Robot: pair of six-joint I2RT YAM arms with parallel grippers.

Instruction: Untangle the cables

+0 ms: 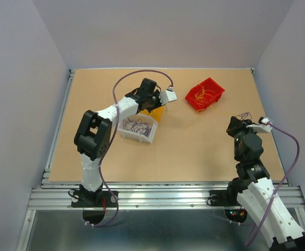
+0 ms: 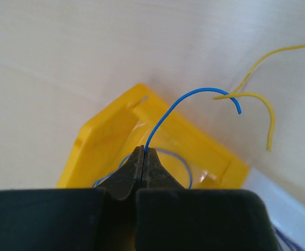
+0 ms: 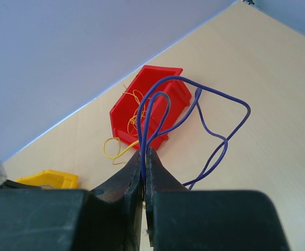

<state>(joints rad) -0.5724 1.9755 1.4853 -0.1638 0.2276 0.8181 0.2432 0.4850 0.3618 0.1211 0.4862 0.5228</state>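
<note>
Left pincer (image 2: 143, 151): fingers pressed together, clamped on a blue wire (image 2: 194, 93).
Blue wire: rose from the tips and arched ahead and to the right; a second blue loop lay just under the tips.
Yellow bin (image 2: 105, 136): directly below and ahead of the left pincer.
Yellow strands (image 2: 270, 123): ahead and right of the left pincer, by the blue wire's free end; contact could not be told.
White bin (image 1: 137, 128): beside the left pincer, holding dark wires (image 1: 134, 124).
Right pincer (image 3: 144, 154): closed tight on purple wires (image 3: 231, 102).
Purple wires: looped up ahead of the tips and trailed off to the right.
Red bin (image 3: 142, 99): beyond the right pincer, slightly left, with thin yellow wires (image 3: 134, 107) inside.
</note>
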